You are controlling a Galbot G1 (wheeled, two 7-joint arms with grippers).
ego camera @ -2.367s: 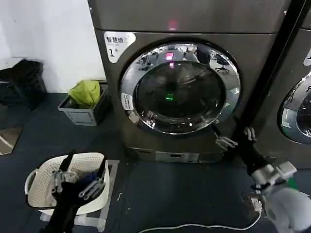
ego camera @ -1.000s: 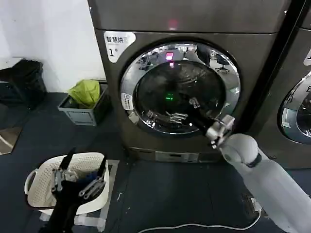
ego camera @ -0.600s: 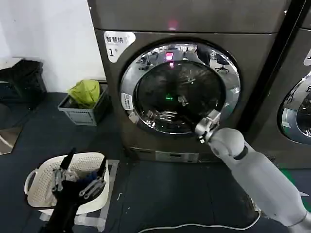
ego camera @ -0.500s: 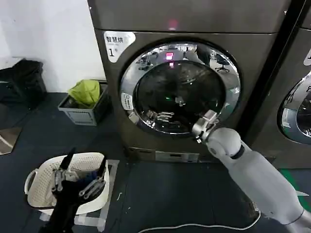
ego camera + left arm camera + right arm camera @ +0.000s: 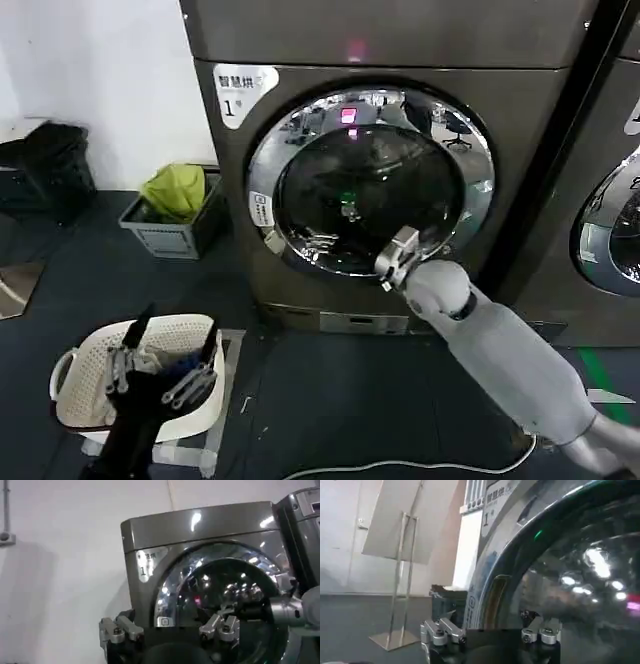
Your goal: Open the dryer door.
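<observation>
The dryer door (image 5: 300, 130), a wide chrome rim around dark glass, lies shut against the grey machine with the white "1" sticker (image 5: 240, 90). My right gripper (image 5: 360, 235) is open and reaches up to the lower part of the glass, close to its surface, with nothing between the fingers. In the right wrist view the door (image 5: 580, 580) curves past just beyond the right gripper (image 5: 490, 630). My left gripper (image 5: 165, 375) is open and hangs low at the left above a white basket. In the left wrist view the left gripper (image 5: 169, 630) points at the door (image 5: 220, 580).
A white laundry basket (image 5: 85, 375) stands on the dark floor at the near left. A grey crate with a green cloth (image 5: 175, 210) sits left of the machine. A neighbouring machine's chrome door (image 5: 610, 235) is at the right. A white cable (image 5: 400, 467) lies on the floor.
My right arm rose from low at the right up to the door, then slid left across the lower glass. The door stayed shut and the left arm did not move.
</observation>
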